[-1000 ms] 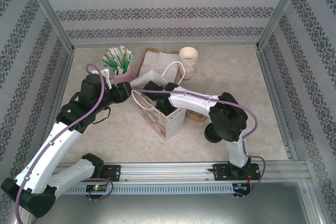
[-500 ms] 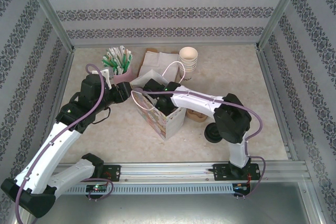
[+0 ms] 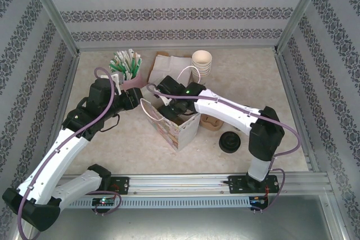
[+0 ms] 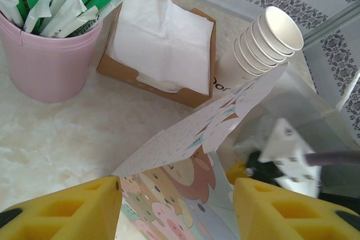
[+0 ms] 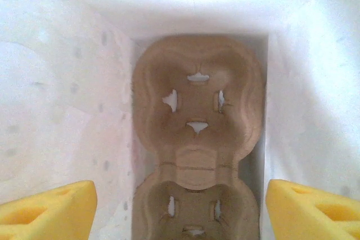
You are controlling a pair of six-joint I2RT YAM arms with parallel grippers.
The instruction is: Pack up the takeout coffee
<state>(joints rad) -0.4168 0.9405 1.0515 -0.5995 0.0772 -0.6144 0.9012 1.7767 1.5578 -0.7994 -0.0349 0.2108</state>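
Two arms met at the bag [image 3: 175,127] in your top view: your left gripper [image 3: 138,98] sat at its left rim, and your right gripper [image 3: 169,104] reached down into its open mouth. Behind the bag stood a pink pot [image 3: 126,71] of wrapped sticks, a napkin box [image 3: 169,64] and a cup stack [image 3: 201,63]. A black lid [image 3: 230,141] sat on the table [image 3: 112,139] right of the bag, well apart from both grippers; from above you could not tell whether the coffee stood under it. On your left wrist, the yellow fingers [image 4: 67,209] stood apart with the bag's printed wall rising between them, not pinched. On your right wrist, the fingers [image 5: 45,209] were spread wide and gripped nothing, above a brown carrier [image 5: 197,111] lying flat on the bag's floor.
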